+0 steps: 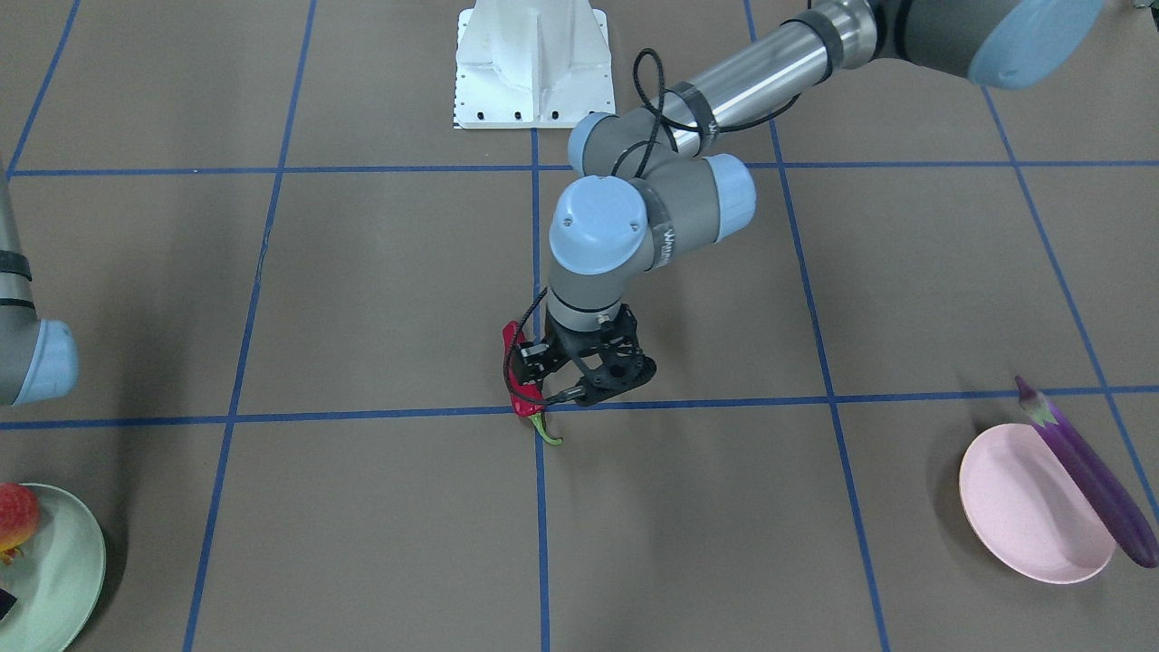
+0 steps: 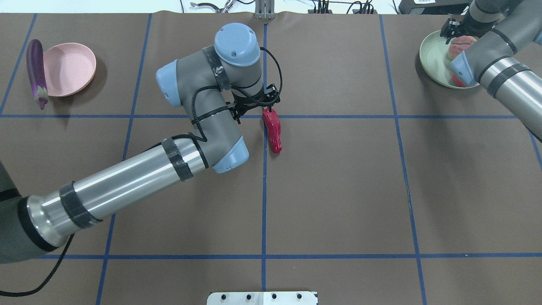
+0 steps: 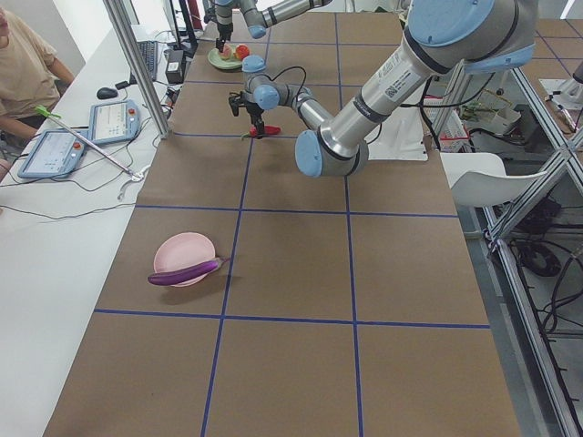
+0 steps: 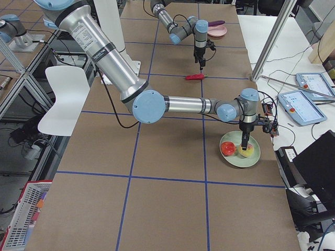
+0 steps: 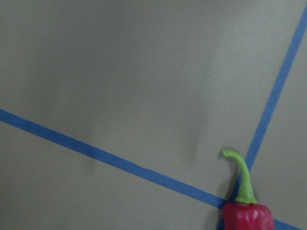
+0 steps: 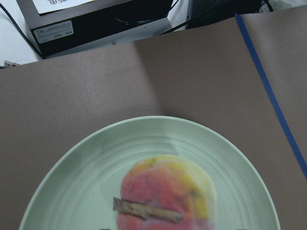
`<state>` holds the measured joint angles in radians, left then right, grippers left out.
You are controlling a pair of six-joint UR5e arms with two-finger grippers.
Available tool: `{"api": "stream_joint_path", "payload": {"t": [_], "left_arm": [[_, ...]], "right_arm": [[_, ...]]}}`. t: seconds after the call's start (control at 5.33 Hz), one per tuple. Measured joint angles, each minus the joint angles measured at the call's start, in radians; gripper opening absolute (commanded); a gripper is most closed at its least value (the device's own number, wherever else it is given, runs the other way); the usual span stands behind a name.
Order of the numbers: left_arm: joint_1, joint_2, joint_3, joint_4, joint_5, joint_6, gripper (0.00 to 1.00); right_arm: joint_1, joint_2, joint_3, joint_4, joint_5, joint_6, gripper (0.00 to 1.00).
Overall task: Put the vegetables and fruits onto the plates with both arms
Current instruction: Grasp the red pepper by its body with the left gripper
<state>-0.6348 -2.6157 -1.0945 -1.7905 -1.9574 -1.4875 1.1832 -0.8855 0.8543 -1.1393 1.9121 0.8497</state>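
While eggplant (image 1: 1091, 480) hugs pink plate (image 1: 1019, 512) edge, chili (image 2: 273, 131) mid-table.

Two arms over a brown paper-covered worktop (image 2: 338, 190)
The black left end effector (image 2: 259, 103) hangs at the far end of a wrinkled red chili pepper (image 2: 274, 132) lying mid-worktop. A long glossy purple eggplant (image 2: 36, 72) lies against the rim of a round pale pink plate (image 2: 70, 67). The right end effector (image 2: 454, 29) is above a round pale mint green plate (image 2: 432, 59) holding a pinkish-yellow peach (image 2: 461, 43).
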Motion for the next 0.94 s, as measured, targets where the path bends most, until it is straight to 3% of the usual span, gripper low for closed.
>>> {"api": "stream_joint_path", "payload": {"t": [0.38, 0.56, 0.75, 0.94], "left_arm": [[0.037, -0.057, 0.084, -0.046, 0.077, 0.061, 0.98], [0.051, -0.07, 0.128, -0.078, 0.119, 0.098, 0.75], [0.066, -0.08, 0.161, -0.111, 0.142, 0.109, 0.02], [0.077, -0.085, 0.175, -0.126, 0.151, 0.111, 0.0]], "right_arm": [[0.002, -0.072, 0.123, -0.004, 0.035, -0.022, 1.0], [0.004, -0.104, 0.174, -0.005, 0.06, -0.027, 1.0], [0.008, -0.129, 0.224, -0.009, 0.1, -0.028, 1.0], [0.016, -0.16, 0.3, -0.045, 0.14, -0.029, 1.0]]}}
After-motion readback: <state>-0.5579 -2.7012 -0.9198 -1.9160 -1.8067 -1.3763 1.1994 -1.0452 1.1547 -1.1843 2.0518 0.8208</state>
